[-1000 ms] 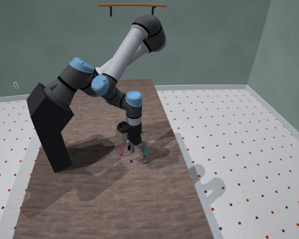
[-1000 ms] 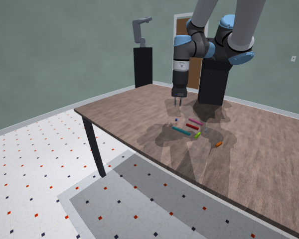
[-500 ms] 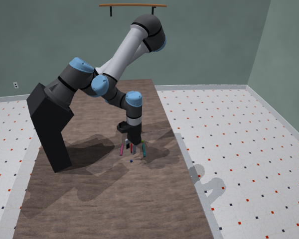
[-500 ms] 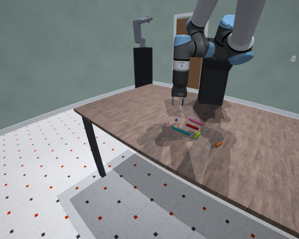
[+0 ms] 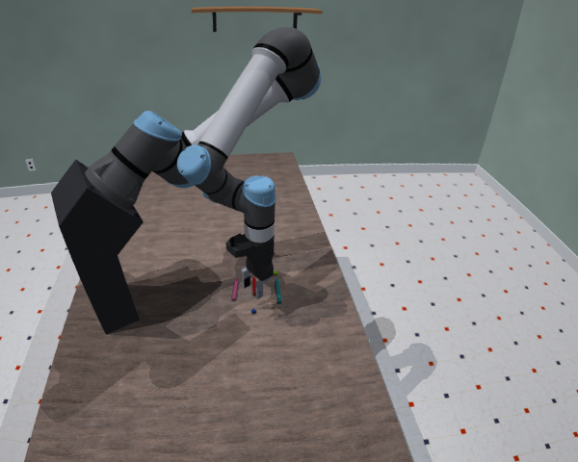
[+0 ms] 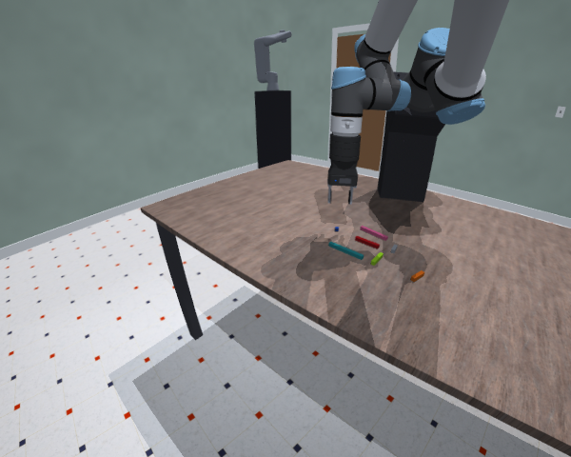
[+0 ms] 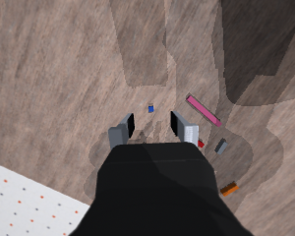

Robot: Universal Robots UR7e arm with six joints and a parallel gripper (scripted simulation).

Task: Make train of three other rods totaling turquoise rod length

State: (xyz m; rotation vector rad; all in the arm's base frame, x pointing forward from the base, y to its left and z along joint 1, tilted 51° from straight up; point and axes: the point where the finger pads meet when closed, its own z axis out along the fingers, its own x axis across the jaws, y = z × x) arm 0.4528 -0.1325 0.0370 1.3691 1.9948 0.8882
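My gripper [image 5: 251, 284] [image 6: 340, 199] [image 7: 151, 119] is open and empty. It hangs well above the table, over a spot just behind the small blue rod [image 5: 253, 311] [image 6: 336, 228] [image 7: 150, 108]. The blue rod lies alone on the table. Near it lie the pink rod [image 5: 235, 290] [image 6: 373, 232] [image 7: 203, 110], the red rod [image 6: 366, 242] [image 7: 201, 144] and the turquoise rod [image 5: 277, 292] [image 6: 345, 249], roughly parallel and apart. The lime rod [image 6: 377, 258], grey rod [image 6: 394, 248] [image 7: 220, 146] and orange rod [image 6: 417, 276] [image 7: 229, 189] lie scattered beyond them. No rods touch end to end.
The wooden table [image 5: 179, 397] [image 6: 497, 295] [image 7: 64, 74] is long, and its edge runs well clear of the turquoise rod in the exterior view. The arm's black pedestal [image 5: 94, 248] [image 6: 406, 162] stands on the table behind the rods.
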